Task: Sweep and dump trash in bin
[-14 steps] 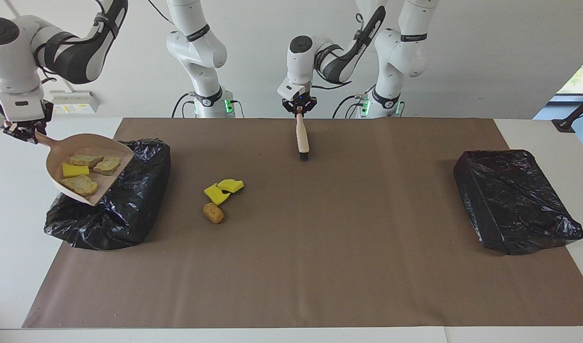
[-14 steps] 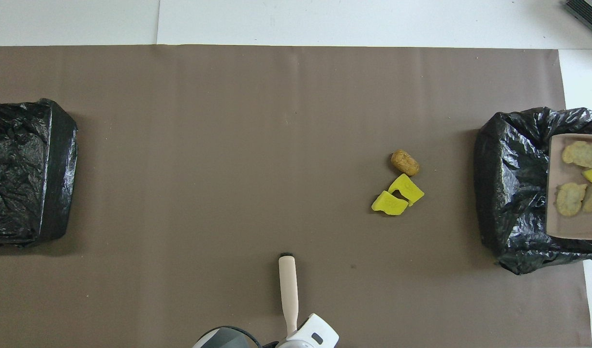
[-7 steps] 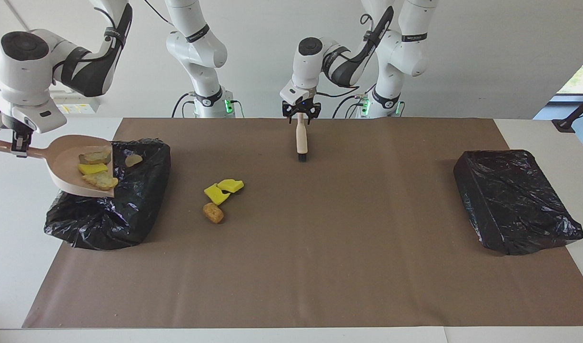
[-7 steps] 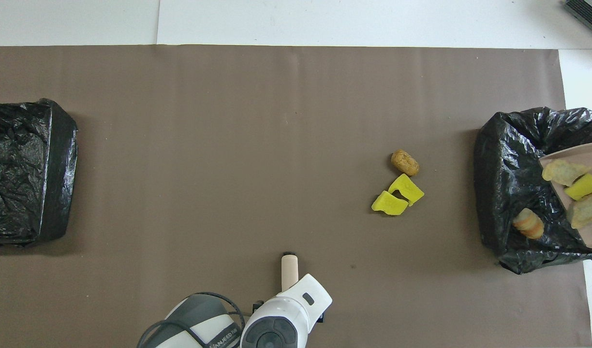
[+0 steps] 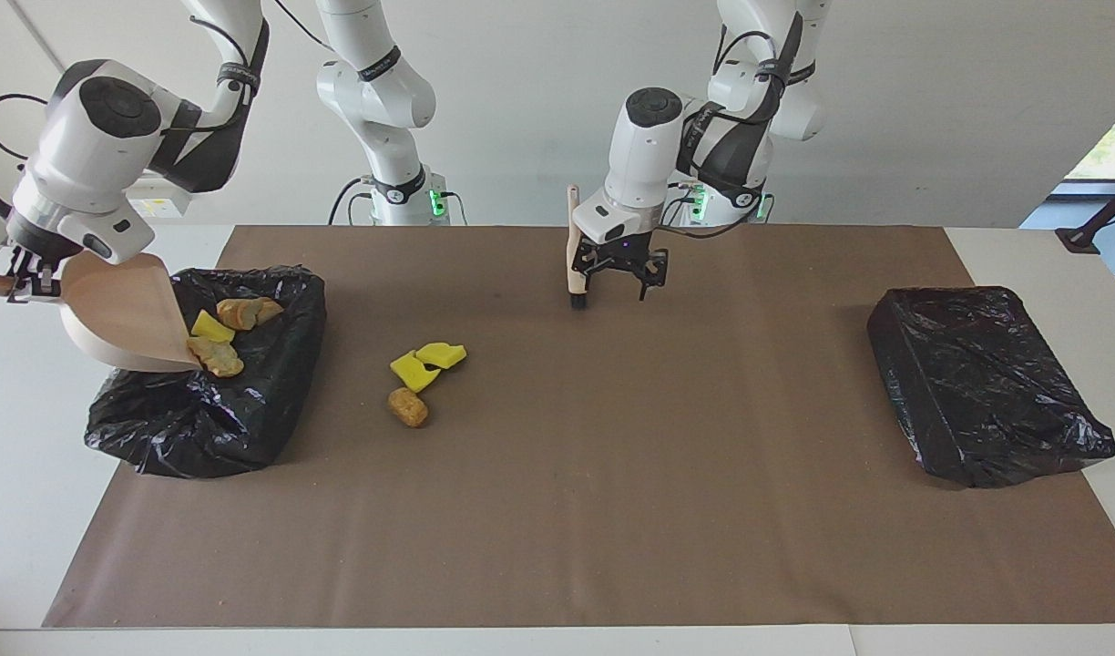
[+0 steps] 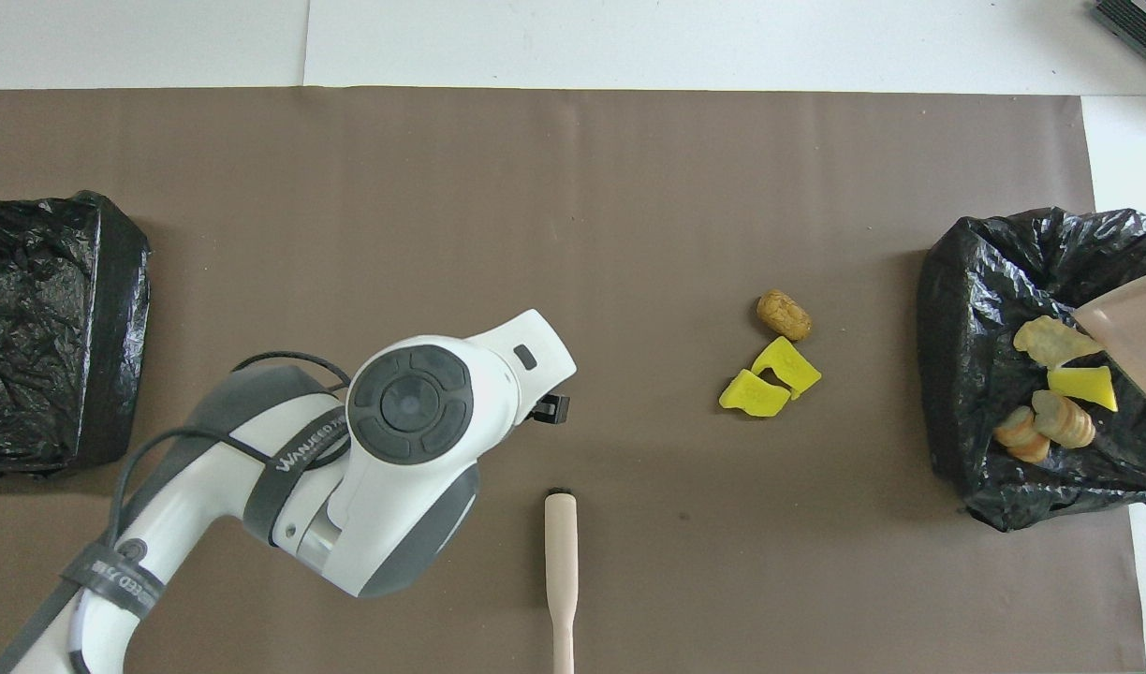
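My right gripper (image 5: 31, 278) is shut on the handle of the pale pink dustpan (image 5: 125, 310), which is tipped steeply over the black-bagged bin (image 5: 211, 410) at the right arm's end. Tan chunks and a yellow wedge (image 5: 219, 330) lie in the bin's mouth, as the overhead view (image 6: 1060, 388) also shows. Two yellow wedges (image 5: 427, 360) and a brown nugget (image 5: 408, 406) lie on the mat beside the bin. My left gripper (image 5: 619, 278) is open and empty, just beside the beige-handled brush (image 5: 574, 246), which lies with its black end toward the mat's middle.
A second black-bagged bin (image 5: 986, 383) sits at the left arm's end of the brown mat (image 5: 612, 501). In the overhead view the left arm's wrist (image 6: 414, 412) covers part of the mat's middle. Two more arm bases stand at the table's robot edge.
The right arm tipped the dustpan and its trash slid into the bin. The left gripper let go of the brush, opened and moved off beside it.
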Robot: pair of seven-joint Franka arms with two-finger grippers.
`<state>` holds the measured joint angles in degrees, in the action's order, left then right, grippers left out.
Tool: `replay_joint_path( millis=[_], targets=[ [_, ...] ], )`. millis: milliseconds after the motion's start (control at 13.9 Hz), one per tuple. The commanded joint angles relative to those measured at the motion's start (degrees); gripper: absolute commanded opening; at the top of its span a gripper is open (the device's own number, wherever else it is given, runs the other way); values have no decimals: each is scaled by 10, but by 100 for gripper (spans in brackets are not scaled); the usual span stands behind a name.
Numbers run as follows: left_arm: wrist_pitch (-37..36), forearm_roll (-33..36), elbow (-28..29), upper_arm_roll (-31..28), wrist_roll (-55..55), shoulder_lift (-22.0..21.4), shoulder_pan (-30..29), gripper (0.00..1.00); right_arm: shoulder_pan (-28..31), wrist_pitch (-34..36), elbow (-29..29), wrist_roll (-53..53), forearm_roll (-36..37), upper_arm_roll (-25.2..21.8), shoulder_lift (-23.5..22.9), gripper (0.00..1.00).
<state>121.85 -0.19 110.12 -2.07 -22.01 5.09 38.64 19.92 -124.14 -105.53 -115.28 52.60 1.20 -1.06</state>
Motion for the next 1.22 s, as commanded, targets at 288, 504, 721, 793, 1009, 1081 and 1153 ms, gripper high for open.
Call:
replay_joint_path(
  millis=[288,504,721,793,1009,1081,1153],
  targets=[
    [-221,14,-218,1,162,1,-162,100,12,69,10,56,-47,-1,92,0],
    [-281,6,-241,4,234,-31,-238,100,0,152,13,166,-123,7,111,0],
    [-373,5,-285,3,297,-41,-275,100,-33,204,9,304,-193,27,118,0],
    [-399,4,-294,4,313,-41,-287,100,-47,222,6,354,-221,33,120,0],
    [-408,-17,-301,3,319,-42,-308,100,-117,291,-1,589,-287,54,128,0],
    [-409,-17,-314,3,319,-41,-313,100,-150,306,-5,675,-311,56,126,0],
    [-412,-17,-319,3,320,-41,-318,100,-180,307,-10,740,-339,56,122,0]
  ],
)
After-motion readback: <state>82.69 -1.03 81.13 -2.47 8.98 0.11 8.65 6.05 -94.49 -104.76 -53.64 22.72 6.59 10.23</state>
